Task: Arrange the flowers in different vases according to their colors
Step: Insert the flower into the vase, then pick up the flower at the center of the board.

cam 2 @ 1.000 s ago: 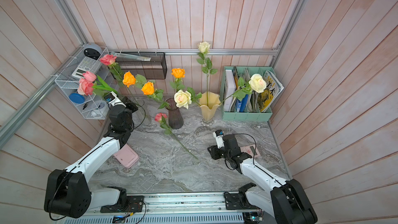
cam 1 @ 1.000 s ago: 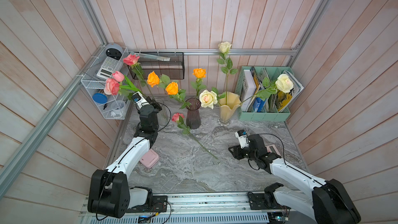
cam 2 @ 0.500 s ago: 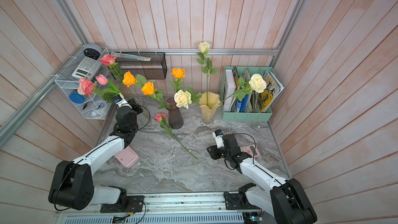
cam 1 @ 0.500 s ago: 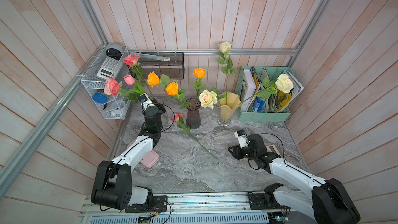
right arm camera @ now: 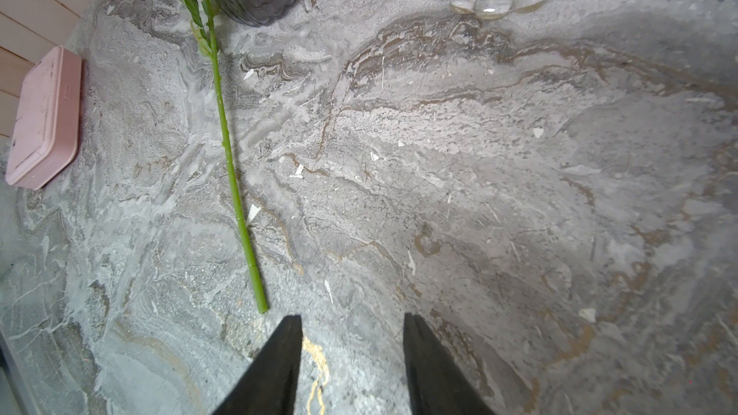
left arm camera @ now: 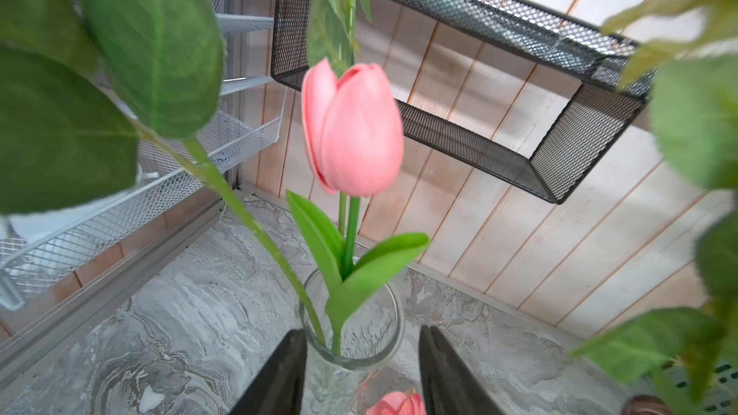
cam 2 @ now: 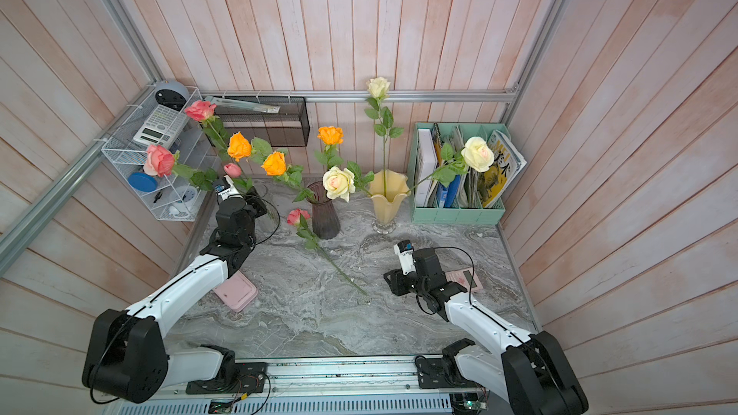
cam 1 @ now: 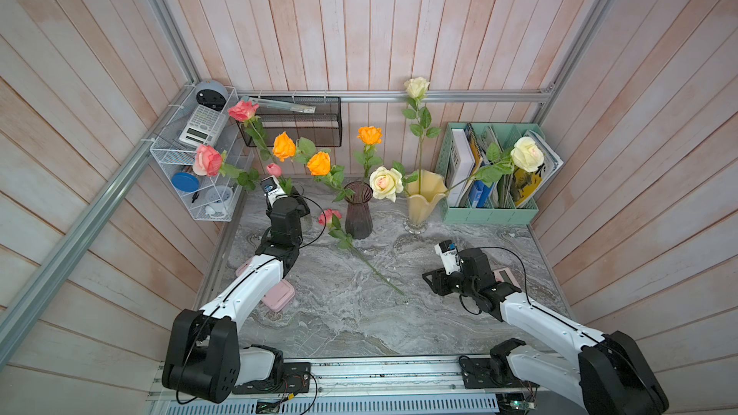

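Behind L gripper [left arm camera: 361, 331], clear vase [left arm camera: 377, 335] mostly hidden in top views

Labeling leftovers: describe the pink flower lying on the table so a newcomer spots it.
Start at the marble table, then the purple vase near its back. The pink flower lies flat beside its base; every other flower stands in a vase.

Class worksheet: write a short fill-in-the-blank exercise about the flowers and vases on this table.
1. The orange roses stand in the dark ______ vase.
2. The yellow vase holds ______ cream roses.
3. The rose lying on the marble table is ______.
4. The fingers of the left gripper stand either side of the ______ glass vase.
Missing words: purple; three; pink; clear.
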Robot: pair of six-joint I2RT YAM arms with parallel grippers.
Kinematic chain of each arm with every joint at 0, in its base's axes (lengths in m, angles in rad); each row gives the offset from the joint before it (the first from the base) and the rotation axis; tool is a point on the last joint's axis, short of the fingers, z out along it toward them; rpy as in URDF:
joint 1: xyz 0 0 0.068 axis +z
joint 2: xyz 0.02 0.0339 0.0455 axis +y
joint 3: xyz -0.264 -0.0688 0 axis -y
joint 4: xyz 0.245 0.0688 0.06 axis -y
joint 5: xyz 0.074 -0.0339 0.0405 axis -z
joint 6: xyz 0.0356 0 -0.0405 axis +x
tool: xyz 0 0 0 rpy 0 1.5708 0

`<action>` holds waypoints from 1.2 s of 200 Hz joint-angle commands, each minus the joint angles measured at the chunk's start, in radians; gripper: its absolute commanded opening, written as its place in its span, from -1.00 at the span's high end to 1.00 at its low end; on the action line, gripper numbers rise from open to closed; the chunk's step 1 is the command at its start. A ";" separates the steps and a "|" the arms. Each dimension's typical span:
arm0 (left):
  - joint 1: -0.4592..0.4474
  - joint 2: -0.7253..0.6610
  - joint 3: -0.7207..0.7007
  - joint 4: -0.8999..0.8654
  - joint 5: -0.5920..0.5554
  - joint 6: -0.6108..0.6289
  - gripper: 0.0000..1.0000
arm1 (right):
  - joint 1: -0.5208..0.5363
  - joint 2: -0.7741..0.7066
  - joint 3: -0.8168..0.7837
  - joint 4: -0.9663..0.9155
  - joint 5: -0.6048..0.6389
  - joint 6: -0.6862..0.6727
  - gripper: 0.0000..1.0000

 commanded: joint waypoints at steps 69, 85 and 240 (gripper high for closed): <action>-0.230 -0.277 0.127 -0.957 -0.085 -0.528 -0.03 | -0.004 -0.035 0.013 0.001 -0.013 -0.014 0.04; -0.323 -0.302 0.076 -1.055 -0.025 -0.692 -0.03 | -0.002 -0.035 0.013 0.007 -0.005 -0.016 0.04; -0.457 0.428 0.271 -0.863 0.592 -0.921 -0.04 | -0.003 -0.078 -0.025 0.043 0.004 0.024 0.04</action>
